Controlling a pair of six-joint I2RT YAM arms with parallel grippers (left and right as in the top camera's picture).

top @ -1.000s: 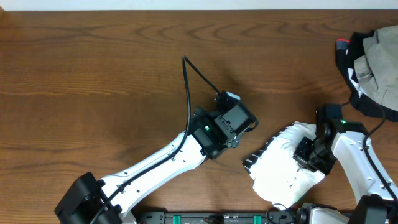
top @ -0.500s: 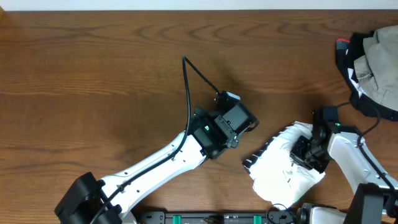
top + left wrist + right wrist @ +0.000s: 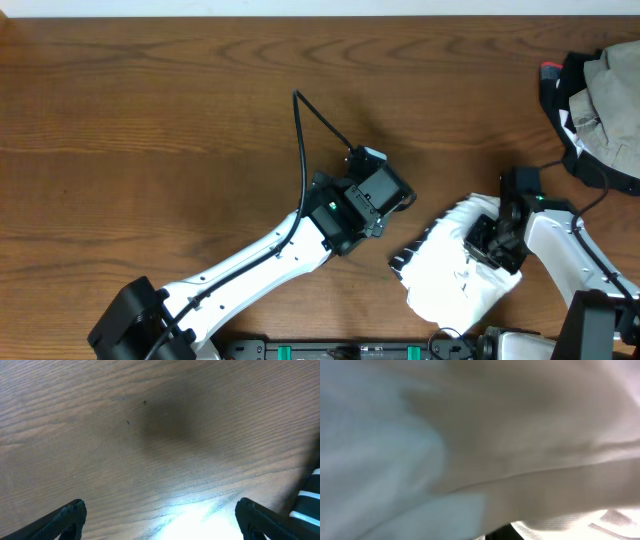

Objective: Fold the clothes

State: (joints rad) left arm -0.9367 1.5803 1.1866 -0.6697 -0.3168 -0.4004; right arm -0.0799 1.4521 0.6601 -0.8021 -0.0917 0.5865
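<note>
Left gripper (image 3: 160, 512) gapes; right gripper (image 3: 488, 243), closed, seemingly pinches white black-striped clothes (image 3: 445, 285) at 5 o'clock. At 2 o'clock, black bag (image 3: 556, 105) holds beige fabric (image 3: 612, 90).

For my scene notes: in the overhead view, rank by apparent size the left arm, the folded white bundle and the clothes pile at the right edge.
1. left arm, though it stands nearer the camera.
2 and 3. folded white bundle and clothes pile look alike; the pile is cut off by the frame, so unranked.
</note>
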